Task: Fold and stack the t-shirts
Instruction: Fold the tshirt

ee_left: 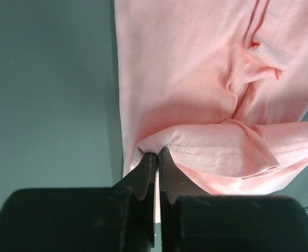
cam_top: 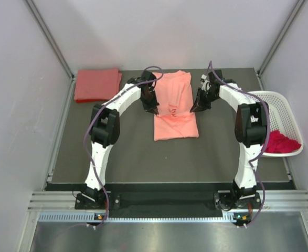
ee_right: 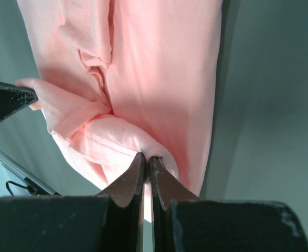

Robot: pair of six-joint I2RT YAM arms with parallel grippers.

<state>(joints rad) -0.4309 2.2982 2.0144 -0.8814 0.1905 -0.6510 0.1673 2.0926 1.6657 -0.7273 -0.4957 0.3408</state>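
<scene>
Salmon-pink t-shirt (cam_top: 174,107): soft matte cotton, folded into a long narrow strip, puckered at mid-length.
Axis: long axis runs away from the arm bases; the stitched hem is doubled over mid-strip.
Position: on the dark table (cam_top: 122,152), left of the white perforated basket (cam_top: 282,102).
Left gripper (cam_top: 155,110): clamped on the left hem edge.
Right gripper (cam_top: 194,109): clamped on the right hem edge.
Coral-red t-shirt (cam_top: 96,84): folded square, far left of the basket.
Magenta-red t-shirt (cam_top: 280,143): crumpled inside the basket.

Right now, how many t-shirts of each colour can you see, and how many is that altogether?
Salmon-pink t-shirt: 1, in the middle, its hem pinched by the left gripper and the right gripper
Coral-red t-shirt: 1, folded, at the far left
Magenta-red t-shirt: 1, crumpled in the white basket
Total: 3
</scene>
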